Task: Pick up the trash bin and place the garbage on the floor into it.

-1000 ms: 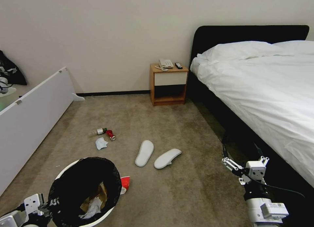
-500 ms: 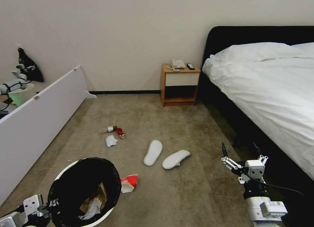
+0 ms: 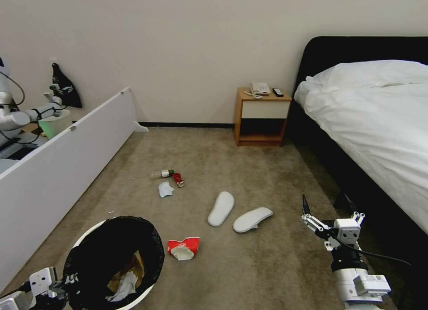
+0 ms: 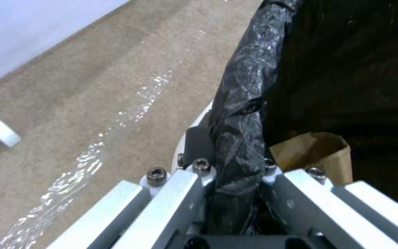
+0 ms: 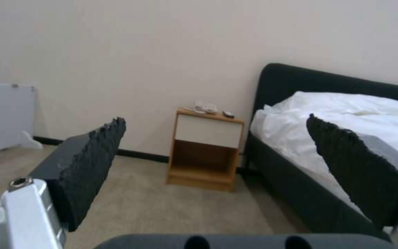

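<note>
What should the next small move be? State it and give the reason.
Probably keep turning left to bring the open right gripper toward the red-white carton, the litter nearest the trash bin. The left gripper is shut on the bin's bag-lined rim, so only the right is free. The slippers, bottle, can and mask lie farther off on the floor.

The camera has turned left (the whole room shifted right), and beside the trash bin [image 3: 117, 261] the red-white carton [image 3: 183, 248] is now fully uncovered.
</note>
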{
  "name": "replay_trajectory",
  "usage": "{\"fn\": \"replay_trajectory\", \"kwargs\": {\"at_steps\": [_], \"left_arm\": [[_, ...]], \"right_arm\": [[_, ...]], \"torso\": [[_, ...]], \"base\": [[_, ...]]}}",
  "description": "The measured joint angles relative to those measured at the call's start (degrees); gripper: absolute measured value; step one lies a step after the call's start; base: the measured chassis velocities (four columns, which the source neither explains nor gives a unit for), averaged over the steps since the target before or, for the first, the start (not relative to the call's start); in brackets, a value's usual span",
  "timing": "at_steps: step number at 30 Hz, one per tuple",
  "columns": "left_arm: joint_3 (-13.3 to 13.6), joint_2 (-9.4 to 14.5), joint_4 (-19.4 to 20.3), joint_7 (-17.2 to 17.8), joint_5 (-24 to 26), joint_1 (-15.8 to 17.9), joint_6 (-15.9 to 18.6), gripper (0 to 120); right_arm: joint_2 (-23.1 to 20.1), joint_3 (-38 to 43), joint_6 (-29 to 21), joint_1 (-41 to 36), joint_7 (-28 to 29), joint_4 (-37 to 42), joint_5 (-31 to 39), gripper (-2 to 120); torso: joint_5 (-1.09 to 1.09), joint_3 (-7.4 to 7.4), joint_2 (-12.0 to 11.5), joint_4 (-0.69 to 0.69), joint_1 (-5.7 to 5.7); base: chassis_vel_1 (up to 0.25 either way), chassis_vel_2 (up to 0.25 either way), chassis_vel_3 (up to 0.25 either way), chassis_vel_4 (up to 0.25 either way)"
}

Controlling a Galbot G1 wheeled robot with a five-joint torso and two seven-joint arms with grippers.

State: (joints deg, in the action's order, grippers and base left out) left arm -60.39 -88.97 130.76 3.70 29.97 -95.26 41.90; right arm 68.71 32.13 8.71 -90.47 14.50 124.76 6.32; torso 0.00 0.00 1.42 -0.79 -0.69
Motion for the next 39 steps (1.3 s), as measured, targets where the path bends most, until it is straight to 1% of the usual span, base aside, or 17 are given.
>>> {"fn": "replay_trajectory", "kwargs": {"at_steps": [25, 39], "left_arm": [[-0.5, 0.3, 0.4, 0.0, 0.4, -0.5, 0.0, 2], [-0.5, 0.1, 0.0, 0.0, -0.2, -0.6, -0.7, 2]], "right_arm": [[0.6, 0.0, 0.4, 0.4, 0.0, -0.5, -0.4, 100], [0.5, 0.4, 3.1, 0.7, -1.4, -1.8, -0.5, 100]], "torso": [[0.00, 0.00, 0.0, 0.00, 0.00], [0.00, 0.00, 0.0, 0.00, 0.00]], "base": [[0.002, 0.001, 0.002, 0.001], [0.000, 0.000, 0.000, 0.000]]}}
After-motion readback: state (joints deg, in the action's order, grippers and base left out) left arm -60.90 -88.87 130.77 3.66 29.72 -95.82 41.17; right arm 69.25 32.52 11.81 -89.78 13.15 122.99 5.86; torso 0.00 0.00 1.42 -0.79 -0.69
